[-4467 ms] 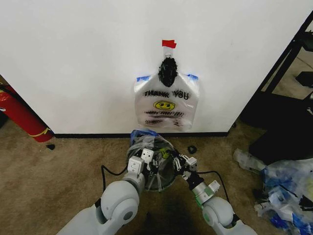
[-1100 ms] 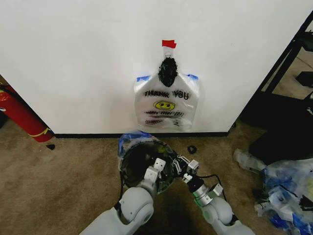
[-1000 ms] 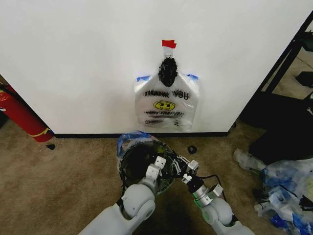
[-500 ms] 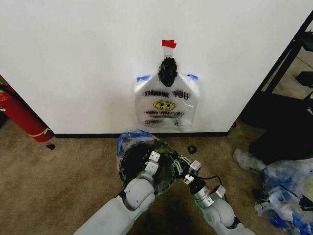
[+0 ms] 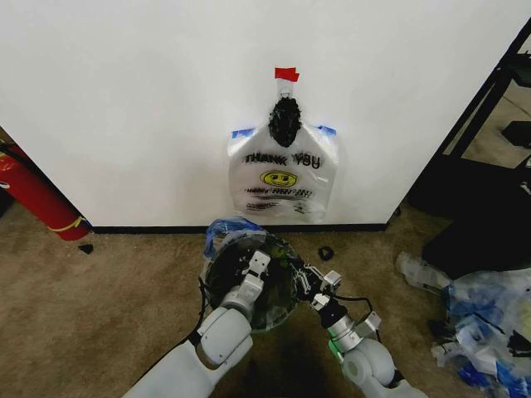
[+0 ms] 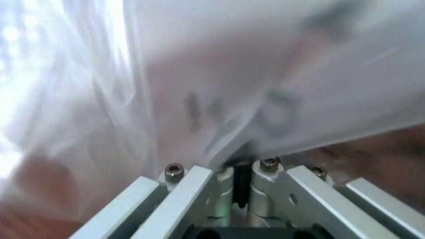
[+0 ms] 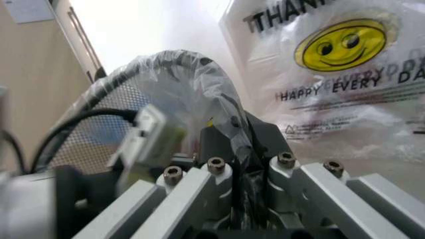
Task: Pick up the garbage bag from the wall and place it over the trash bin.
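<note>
Fingers of the left gripper [image 5: 256, 264] pinching the garbage bag [image 5: 228, 232] over the trash bin [image 5: 224, 278] below the wall [image 5: 124, 108], right gripper [image 5: 307, 280] at the bin's right rim, left wrist view, jaws clamped on clear film [image 6: 219, 89], right wrist view, jaws closed on bag plastic [image 7: 199, 94] beside the mesh bin [image 7: 86, 134], smiley bag [image 7: 332, 59] behind.

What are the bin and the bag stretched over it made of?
The trash bin looks like black wire mesh, probably metal: a fine grid shows through its wall. The garbage bag looks like thin clear plastic film, glossy and crinkled, with a bluish tint.
</note>
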{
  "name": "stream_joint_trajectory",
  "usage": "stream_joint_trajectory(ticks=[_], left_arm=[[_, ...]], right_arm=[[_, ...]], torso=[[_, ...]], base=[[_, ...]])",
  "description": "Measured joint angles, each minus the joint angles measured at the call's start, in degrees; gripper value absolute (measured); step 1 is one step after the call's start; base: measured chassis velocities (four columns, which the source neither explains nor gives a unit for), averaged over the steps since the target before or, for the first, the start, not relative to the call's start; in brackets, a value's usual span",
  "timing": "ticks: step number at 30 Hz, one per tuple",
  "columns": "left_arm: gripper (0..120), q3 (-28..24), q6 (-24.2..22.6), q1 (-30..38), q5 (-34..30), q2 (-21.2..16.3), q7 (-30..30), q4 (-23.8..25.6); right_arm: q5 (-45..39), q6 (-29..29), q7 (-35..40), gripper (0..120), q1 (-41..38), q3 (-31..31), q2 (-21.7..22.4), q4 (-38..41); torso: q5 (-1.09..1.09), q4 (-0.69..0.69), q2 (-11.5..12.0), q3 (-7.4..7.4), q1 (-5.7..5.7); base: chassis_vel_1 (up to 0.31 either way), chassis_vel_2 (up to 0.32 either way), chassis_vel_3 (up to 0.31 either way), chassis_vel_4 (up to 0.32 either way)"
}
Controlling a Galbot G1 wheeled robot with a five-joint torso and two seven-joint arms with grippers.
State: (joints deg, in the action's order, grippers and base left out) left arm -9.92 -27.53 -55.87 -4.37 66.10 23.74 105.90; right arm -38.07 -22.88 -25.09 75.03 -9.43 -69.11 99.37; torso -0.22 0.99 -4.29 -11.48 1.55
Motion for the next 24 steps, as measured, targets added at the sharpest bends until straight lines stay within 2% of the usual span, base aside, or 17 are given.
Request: stream_joint_trajectory(ticks=[9,13,19,24], left_arm=[[0,0.2,0.1,2.0,-1.5,0.0,-0.4,-4.7],[0,0.3,0.7,1.9,-1.8,0.1,-1.1,-4.9],[0,1.1,2.9,-1.4,-3.4,-1.9,-6.4,0.6],[0,2.2,5.2,-6.3,-3.8,-4.7,-11.9,7.2]], right_arm=[[-0.1,-0.2,-3.5,1,1.3,-0.4,0.5,1.0],[0.0,-0.5,-3.6,1,1.3,-0.4,0.3,1.0],[0.1,-1.0,-2.1,1,0.1,-1.0,-0.4,-0.5],[-0.1,-1.0,-0.9,1,-2.5,-1.5,-1.6,-4.5]], torso=[[0.00,0.00,0.0,0.00,0.00],[0.00,0.01,0.0,0.00,0.00],[0.00,0.00,0.0,0.00,0.00],[-0.01,-0.01,0.0,0.00,0.00]], base=[[0.000,0.000,0.000,0.000],[0.000,0.000,0.000,0.000],[0.000,0.000,0.000,0.000],[0.000,0.000,0.000,0.000]])
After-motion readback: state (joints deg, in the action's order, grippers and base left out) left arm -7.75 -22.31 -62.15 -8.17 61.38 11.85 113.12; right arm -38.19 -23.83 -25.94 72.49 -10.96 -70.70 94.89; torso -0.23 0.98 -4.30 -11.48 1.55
